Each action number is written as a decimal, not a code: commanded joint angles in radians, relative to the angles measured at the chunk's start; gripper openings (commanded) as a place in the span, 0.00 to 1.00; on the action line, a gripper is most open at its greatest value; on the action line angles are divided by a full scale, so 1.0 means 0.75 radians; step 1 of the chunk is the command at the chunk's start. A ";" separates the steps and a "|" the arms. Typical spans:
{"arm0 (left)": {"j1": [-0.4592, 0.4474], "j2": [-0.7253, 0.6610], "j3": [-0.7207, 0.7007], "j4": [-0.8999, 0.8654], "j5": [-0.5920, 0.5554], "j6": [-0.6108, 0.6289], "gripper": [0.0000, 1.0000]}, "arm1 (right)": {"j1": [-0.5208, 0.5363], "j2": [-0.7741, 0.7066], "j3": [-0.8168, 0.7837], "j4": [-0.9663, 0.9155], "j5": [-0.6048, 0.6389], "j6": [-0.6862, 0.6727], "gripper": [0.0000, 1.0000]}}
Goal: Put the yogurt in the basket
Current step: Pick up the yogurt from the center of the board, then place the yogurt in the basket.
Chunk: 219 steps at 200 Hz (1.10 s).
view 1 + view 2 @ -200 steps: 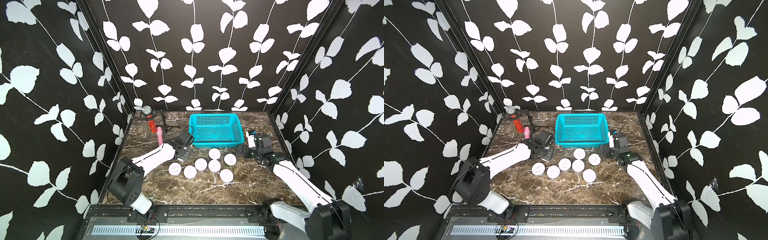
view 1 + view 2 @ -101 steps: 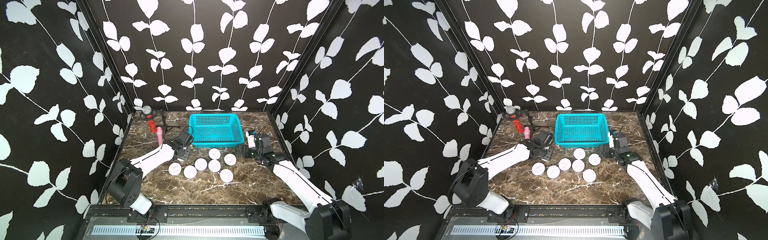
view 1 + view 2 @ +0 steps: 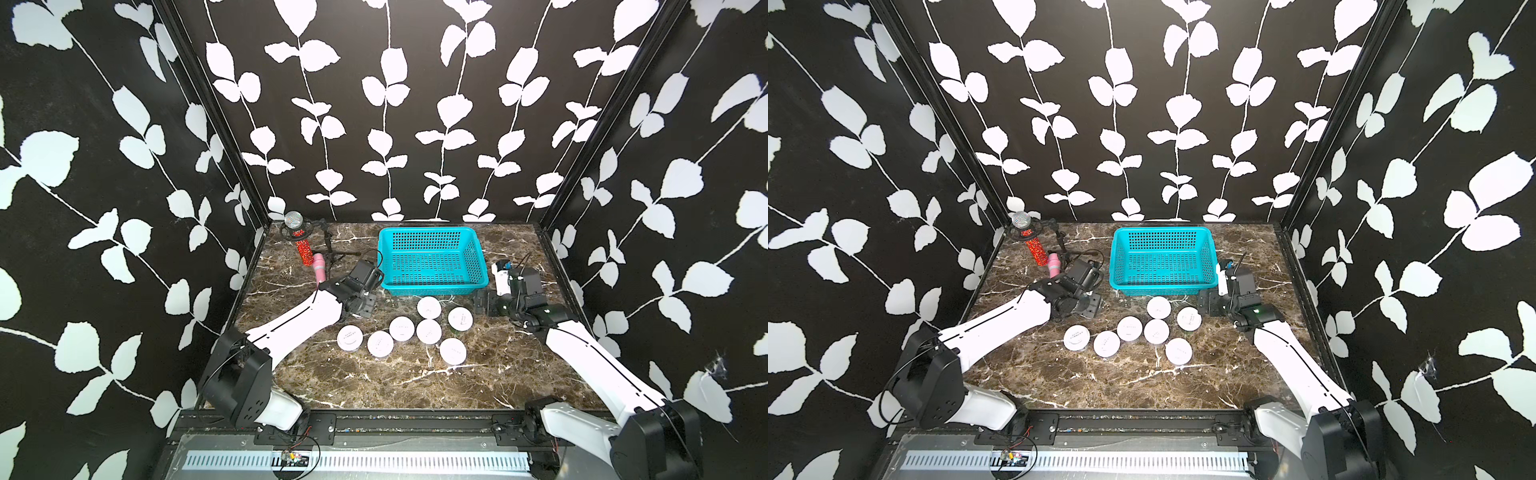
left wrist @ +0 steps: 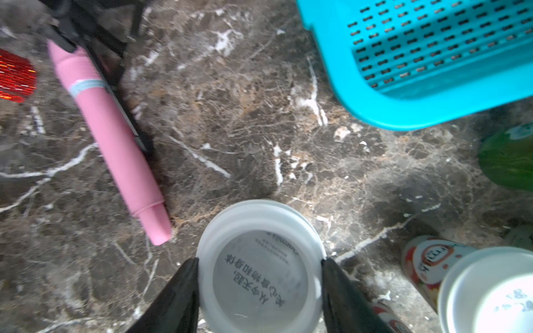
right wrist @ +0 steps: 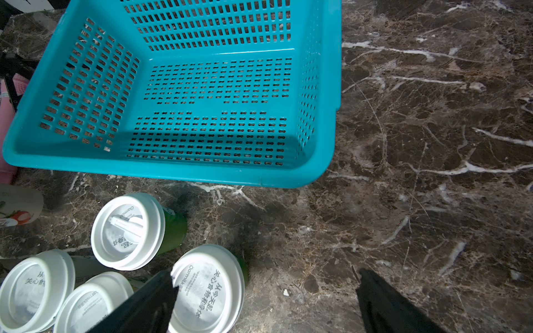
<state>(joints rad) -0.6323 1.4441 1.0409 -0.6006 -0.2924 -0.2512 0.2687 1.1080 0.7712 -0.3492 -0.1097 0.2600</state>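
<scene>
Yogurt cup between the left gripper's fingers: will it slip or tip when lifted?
The yogurt cup is pinched at its smooth lid rim by the left gripper, so it may slip slightly. Held only at the top, it could tilt. It looks small, probably light.

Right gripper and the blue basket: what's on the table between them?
In the right wrist view, only bare marble table lies between the right gripper and the basket; a yogurt cup stands beside one finger.

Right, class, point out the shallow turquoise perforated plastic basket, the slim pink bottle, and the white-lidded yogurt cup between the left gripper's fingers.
Turquoise plastic basket (image 3: 432,286): in a top view, near front rim.
Slim pink bottle (image 4: 115,138): left wrist view, mid-body.
White-lidded yogurt cup (image 4: 261,271): left wrist view, lid centre.
</scene>
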 commanded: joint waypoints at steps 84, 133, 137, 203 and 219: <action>-0.005 -0.069 0.273 0.015 -0.183 0.099 0.55 | 0.012 -0.013 0.006 0.019 0.020 -0.001 0.99; -0.006 0.068 0.529 0.016 -0.064 0.166 0.55 | 0.012 -0.030 0.007 0.006 0.035 -0.011 0.99; -0.006 0.085 0.552 0.014 -0.044 0.167 0.55 | 0.012 -0.030 0.007 0.005 0.036 -0.013 0.99; -0.009 0.407 0.893 -0.083 0.149 0.176 0.55 | 0.012 -0.058 -0.006 -0.017 0.072 -0.033 0.99; -0.009 0.469 0.951 -0.115 0.174 0.180 0.55 | 0.012 -0.062 -0.009 -0.017 0.074 -0.035 0.99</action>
<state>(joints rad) -0.6342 1.7630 1.6836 -0.6197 -0.2173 -0.1329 0.2710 1.0821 0.7712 -0.3634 -0.0780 0.2474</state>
